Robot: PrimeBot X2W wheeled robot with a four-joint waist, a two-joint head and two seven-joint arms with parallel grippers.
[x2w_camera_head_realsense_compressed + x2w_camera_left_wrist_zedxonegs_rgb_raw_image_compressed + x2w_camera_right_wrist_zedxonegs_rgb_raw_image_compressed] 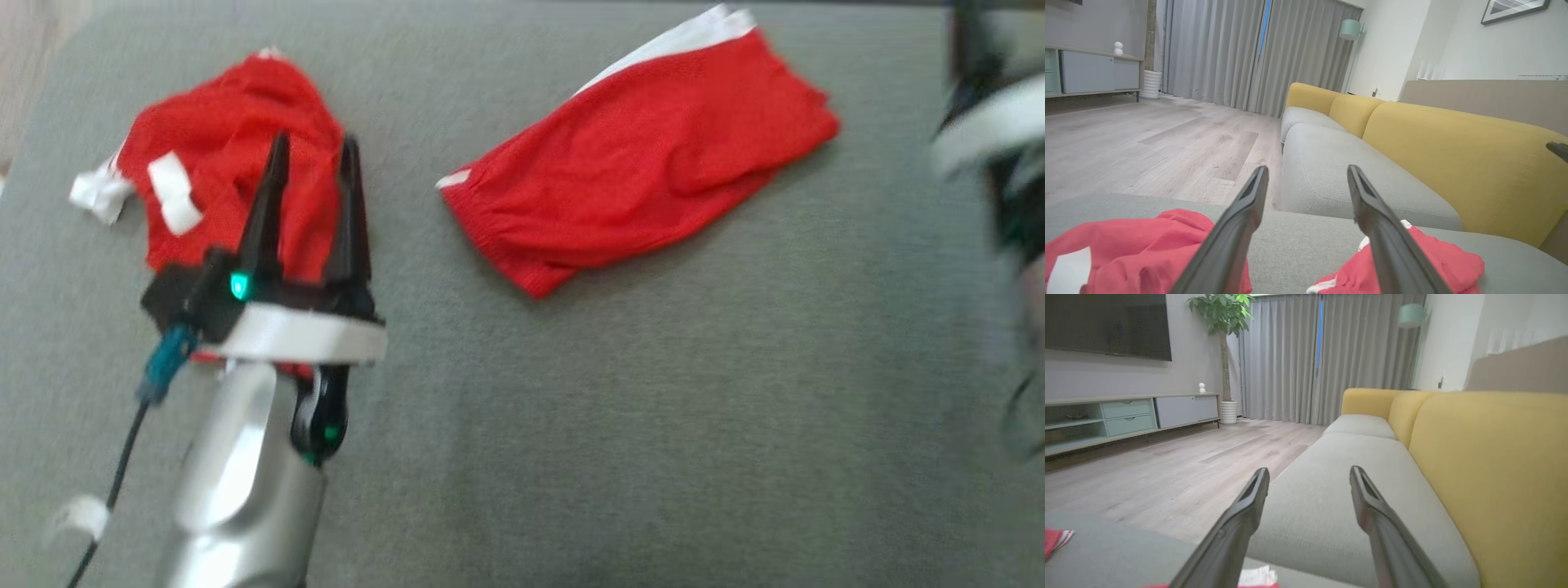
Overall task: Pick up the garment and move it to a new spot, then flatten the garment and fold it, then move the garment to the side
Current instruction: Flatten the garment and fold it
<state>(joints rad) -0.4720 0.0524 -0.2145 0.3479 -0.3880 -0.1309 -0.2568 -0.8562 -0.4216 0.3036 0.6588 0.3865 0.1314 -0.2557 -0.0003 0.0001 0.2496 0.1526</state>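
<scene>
Left fingers (265, 212) hang spread wide and empty above the crumpled garment (220, 122), probably poised to pick it up; the folded garment (645, 163) lies flat on the cushion (571, 408), well to the right of the crumpled garment; right fingers (1245, 514) are wide and empty too.

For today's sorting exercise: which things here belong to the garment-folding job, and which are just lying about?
Job: crumpled red garment, folded red garment (perhaps finished).
Lying about: yellow sofa, potted plant, lamp, cabinet.

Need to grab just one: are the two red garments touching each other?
Apart. The head view shows bare grey cushion between the crumpled garment and the folded garment.
</scene>
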